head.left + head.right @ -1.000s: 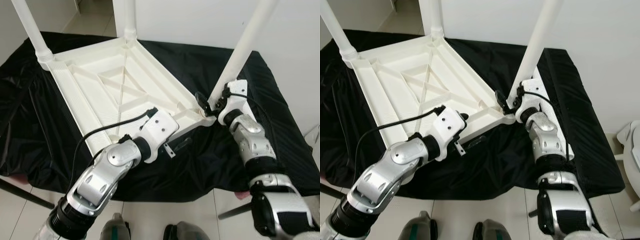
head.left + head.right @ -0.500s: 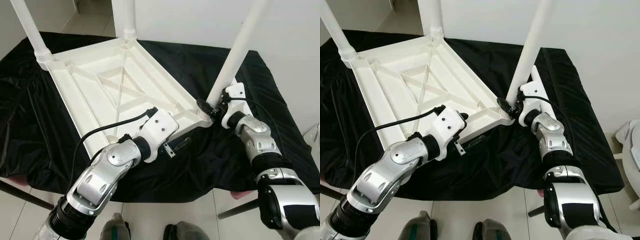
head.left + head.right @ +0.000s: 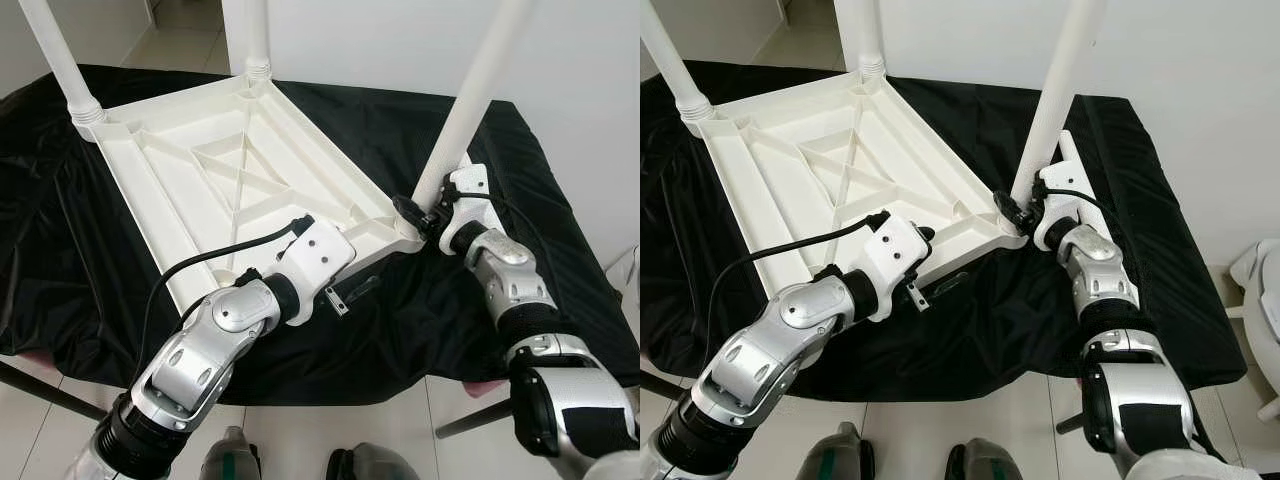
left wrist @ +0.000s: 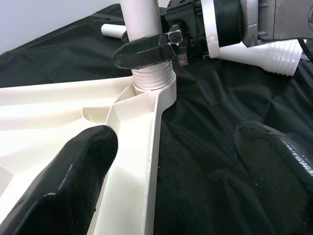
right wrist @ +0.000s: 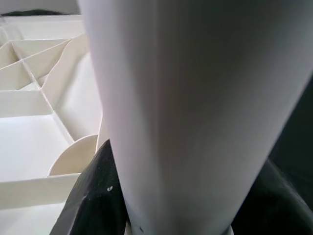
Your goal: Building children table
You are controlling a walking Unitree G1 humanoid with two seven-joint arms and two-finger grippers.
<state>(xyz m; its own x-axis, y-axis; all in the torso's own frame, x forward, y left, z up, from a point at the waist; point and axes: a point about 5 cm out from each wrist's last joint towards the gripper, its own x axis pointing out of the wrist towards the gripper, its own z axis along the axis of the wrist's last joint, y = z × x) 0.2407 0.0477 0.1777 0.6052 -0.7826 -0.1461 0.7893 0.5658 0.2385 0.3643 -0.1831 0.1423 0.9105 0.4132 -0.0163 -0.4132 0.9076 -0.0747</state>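
With three legs standing in the upturned tabletop (image 3: 225, 185) on a black cloth (image 3: 560, 250), the right gripper (image 3: 417, 213) clamps the third leg (image 3: 460, 115) at its corner socket, the left gripper (image 4: 181, 161) straddles the near rim spread wide, and a spare leg (image 4: 274, 54) lies unfitted.

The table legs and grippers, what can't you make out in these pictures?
- Leg tops: the upright leg leaves both eye views at the top edge.
- Left gripper: its fingertips blend into the black cloth.
- Loose leg: the right gripper covers part of it in the left wrist view.
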